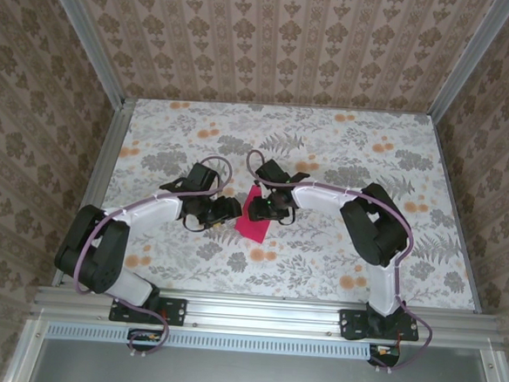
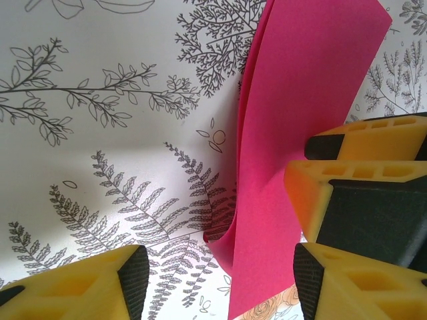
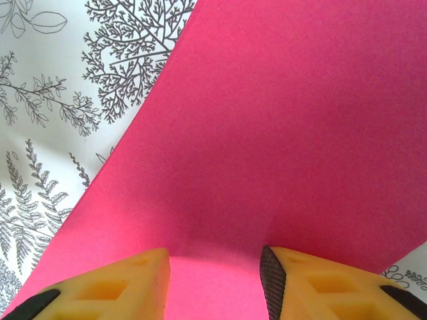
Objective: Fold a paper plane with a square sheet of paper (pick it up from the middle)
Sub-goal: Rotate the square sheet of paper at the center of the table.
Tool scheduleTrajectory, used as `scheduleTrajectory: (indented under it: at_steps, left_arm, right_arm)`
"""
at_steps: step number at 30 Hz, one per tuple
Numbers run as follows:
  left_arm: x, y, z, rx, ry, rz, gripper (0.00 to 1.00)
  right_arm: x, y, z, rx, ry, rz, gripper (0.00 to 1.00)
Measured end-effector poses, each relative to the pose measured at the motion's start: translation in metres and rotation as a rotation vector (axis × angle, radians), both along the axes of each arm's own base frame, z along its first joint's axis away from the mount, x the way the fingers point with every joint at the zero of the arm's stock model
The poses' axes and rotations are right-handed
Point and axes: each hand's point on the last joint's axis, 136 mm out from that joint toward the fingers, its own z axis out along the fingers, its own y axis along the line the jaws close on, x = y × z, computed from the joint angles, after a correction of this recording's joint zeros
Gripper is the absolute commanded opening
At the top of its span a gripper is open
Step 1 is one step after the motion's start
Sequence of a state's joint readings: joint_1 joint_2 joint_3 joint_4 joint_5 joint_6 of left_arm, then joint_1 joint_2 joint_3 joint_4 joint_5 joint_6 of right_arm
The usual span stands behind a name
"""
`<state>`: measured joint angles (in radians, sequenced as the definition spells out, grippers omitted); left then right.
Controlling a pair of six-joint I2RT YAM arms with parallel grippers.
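Mid-tabletop (image 1: pixel 344 154), between the two arms: magenta sheet of paper (image 1: pixel 254 226), folded over on itself; seen from the left wrist, its layers bow up off the floral surface, long edges curling; left hand (image 1: pixel 225 212) just beside the sheet's left edge, fingers (image 2: pixel 100 287) spread wide, holding nothing; right hand (image 1: pixel 264 209) over the sheet, fingers (image 3: pixel 320 287) parted, tips touching the pink surface.

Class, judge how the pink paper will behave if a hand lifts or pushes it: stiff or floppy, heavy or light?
Probably floppy: the paper curls up off the table in the left wrist view. Likely light: its thin edge suggests a push would slide or buckle it. It seems to hold a fold.
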<state>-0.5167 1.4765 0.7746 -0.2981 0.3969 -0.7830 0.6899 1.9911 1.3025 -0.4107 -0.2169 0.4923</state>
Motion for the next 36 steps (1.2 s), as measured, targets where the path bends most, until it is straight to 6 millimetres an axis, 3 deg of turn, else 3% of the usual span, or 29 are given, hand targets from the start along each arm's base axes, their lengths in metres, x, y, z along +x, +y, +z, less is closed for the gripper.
scheduleTrajectory:
  at_steps: [16, 24, 36]
  left_arm:
    - [-0.011, -0.011, -0.003, -0.005, 0.019, -0.046, 0.59]
    - [-0.022, -0.029, -0.002, -0.053, 0.034, -0.069, 0.56]
    - [-0.035, -0.043, -0.019, -0.076, 0.125, -0.064, 0.57]
  right_arm:
    - [0.016, -0.025, -0.002, -0.1, -0.12, 0.191, 0.45]
    - [0.016, -0.023, -0.002, -0.064, -0.072, 0.072, 0.44]
    - [0.021, -0.026, -0.003, 0.024, 0.024, -0.107, 0.42]
